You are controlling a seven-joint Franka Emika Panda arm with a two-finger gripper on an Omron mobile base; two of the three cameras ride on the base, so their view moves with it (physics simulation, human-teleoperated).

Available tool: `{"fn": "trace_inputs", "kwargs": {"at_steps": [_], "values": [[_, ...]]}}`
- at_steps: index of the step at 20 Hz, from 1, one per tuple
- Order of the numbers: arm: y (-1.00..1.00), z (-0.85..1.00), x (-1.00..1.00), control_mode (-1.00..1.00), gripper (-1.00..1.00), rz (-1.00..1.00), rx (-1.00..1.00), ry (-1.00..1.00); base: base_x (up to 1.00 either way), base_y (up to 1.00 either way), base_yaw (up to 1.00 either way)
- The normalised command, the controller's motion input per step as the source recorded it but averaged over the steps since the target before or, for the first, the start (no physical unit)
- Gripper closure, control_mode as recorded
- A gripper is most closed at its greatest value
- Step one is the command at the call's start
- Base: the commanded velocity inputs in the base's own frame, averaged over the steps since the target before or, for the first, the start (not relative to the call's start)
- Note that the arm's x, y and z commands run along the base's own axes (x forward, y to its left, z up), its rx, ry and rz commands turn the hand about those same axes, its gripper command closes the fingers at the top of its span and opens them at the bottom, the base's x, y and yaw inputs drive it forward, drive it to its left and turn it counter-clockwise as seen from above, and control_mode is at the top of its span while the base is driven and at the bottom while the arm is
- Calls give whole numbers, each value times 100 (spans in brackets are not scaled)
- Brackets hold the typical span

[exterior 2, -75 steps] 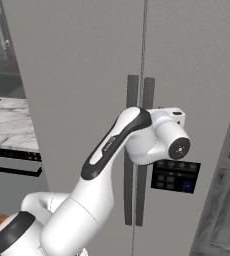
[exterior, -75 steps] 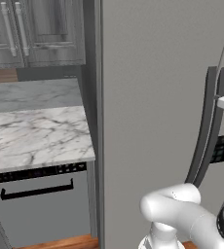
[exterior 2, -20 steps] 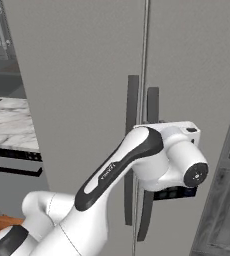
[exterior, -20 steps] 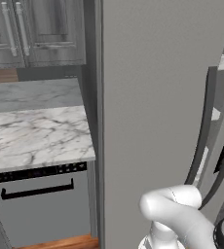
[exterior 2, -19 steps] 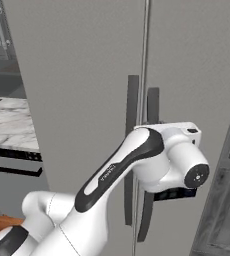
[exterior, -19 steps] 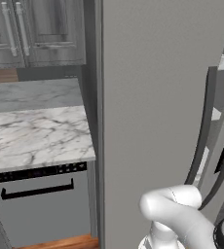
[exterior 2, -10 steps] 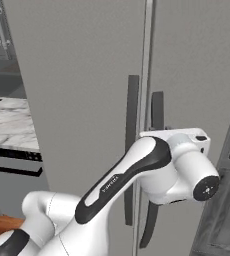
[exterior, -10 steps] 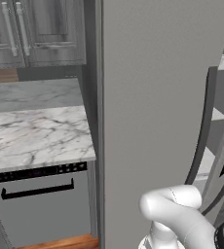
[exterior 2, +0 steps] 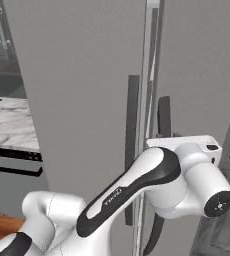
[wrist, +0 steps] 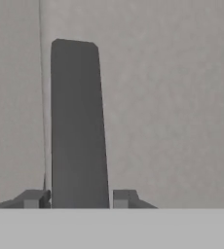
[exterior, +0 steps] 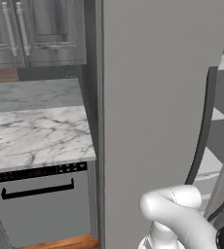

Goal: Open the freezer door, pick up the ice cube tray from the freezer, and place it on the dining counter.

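At handle (wrist: 78, 126), gripper (wrist: 80, 198) astride; freezer door (exterior: 153, 97) now ajar.

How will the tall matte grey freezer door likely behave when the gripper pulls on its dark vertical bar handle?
The tall matte grey freezer door looks like a rigid slab, so it should swing stiffly rather than flex. Its dark vertical bar handle sits between the gripper fingertips; smooth and slightly tapered, it might slip if held loosely. Shelves show past the door's edge, so it probably moves freely.

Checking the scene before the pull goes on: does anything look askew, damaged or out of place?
Nothing damaged or spilled. The tall matte grey freezer door stands slightly ajar, pale shelves showing past its edge. The claw straddles the long dark bar handle, a fingertip either side, handle off-centre in the gap.
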Motion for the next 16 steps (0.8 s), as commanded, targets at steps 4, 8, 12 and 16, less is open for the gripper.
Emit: {"fn": "trace_inputs", "kwargs": {"at_steps": [4,8,12,16], "values": [[-41,0,-31,-100,100,-1,0,0,0,0,0],[-34,0,-28,-100,100,-2,0,0,0,0,0],[-30,0,-28,-100,100,-3,0,0,0,0,0],[-26,0,-26,-100,100,-5,0,0,0,0,0]]}}
